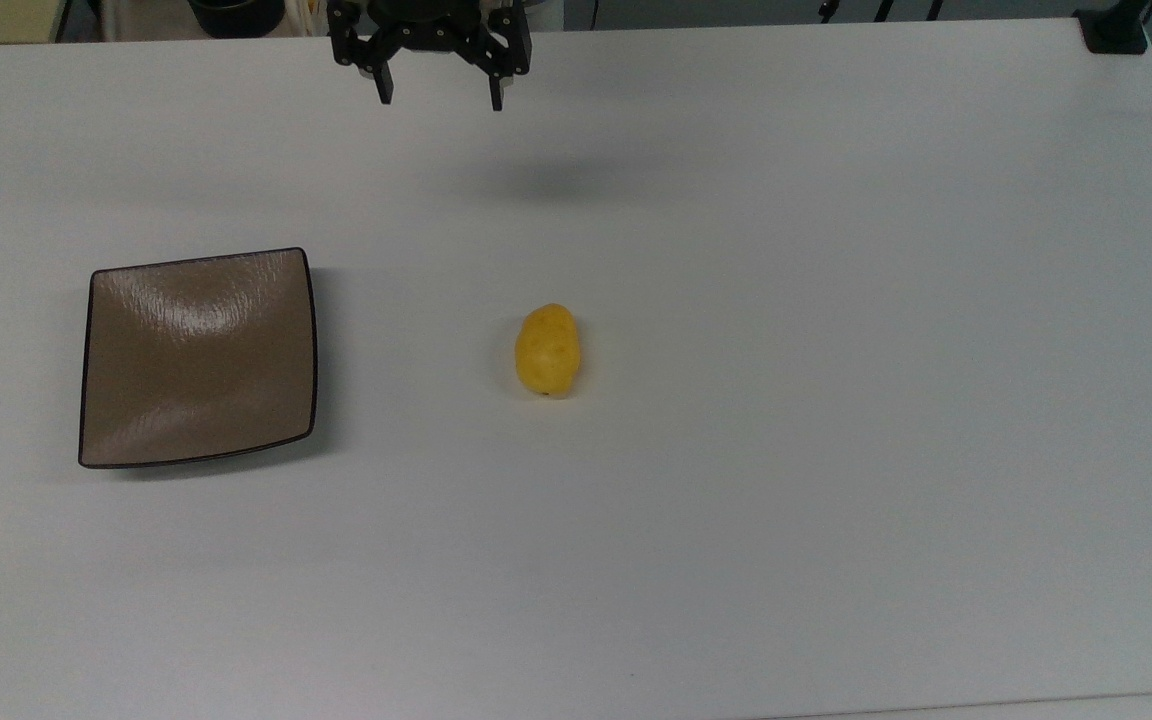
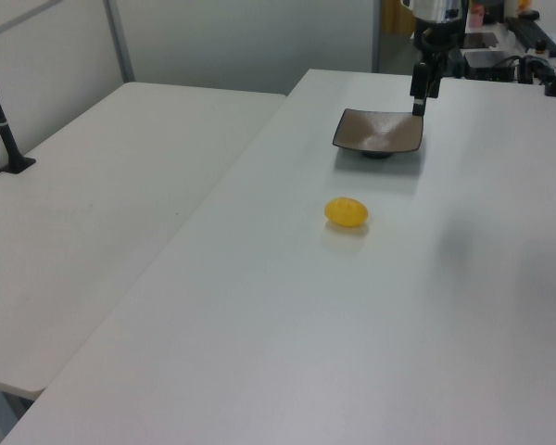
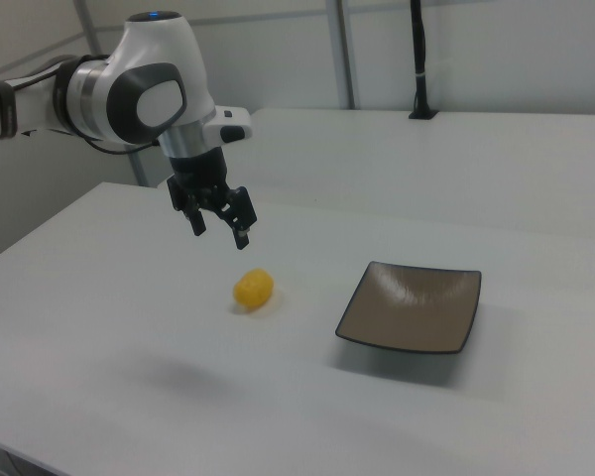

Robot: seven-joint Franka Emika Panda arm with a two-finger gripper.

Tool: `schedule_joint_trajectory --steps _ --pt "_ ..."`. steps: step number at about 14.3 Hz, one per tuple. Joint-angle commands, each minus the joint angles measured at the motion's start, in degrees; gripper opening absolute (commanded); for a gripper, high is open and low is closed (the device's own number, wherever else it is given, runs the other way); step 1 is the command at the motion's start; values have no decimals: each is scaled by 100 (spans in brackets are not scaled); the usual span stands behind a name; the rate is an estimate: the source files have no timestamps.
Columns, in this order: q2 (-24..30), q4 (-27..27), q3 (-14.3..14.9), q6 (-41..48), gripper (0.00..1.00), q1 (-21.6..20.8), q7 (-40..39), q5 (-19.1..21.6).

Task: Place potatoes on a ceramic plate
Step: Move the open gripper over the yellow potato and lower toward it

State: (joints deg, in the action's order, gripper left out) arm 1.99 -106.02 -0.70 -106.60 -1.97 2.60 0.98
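Observation:
A small bright-yellow potato [image 1: 547, 350] [image 2: 347, 212] [image 3: 253, 289] lies on the white table near its middle. The square glossy brown ceramic plate [image 1: 198, 357] [image 2: 380, 131] [image 3: 413, 307] rests flat and bare on the table, at the top view's left of the potato. My gripper [image 1: 441, 98] [image 3: 219, 231] [image 2: 421, 97] hangs in the air well above the table, open, with nothing between its black fingers. In the top view it is at the table's far edge, apart from both the potato and the plate.
The white table [image 1: 836, 400] spreads wide around both things. A black post base [image 1: 1116, 35] sits at the top view's far right corner. A second white table [image 2: 102, 195] adjoins at the left view's left, with a black pole [image 2: 0, 120] on it.

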Motion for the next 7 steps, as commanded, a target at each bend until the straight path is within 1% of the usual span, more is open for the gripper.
schedule_joint_trajectory --steps 1,7 --pt "82 -147 141 -150 100 -180 -425 43" --pt "92 -147 141 -159 100 -181 -374 87"
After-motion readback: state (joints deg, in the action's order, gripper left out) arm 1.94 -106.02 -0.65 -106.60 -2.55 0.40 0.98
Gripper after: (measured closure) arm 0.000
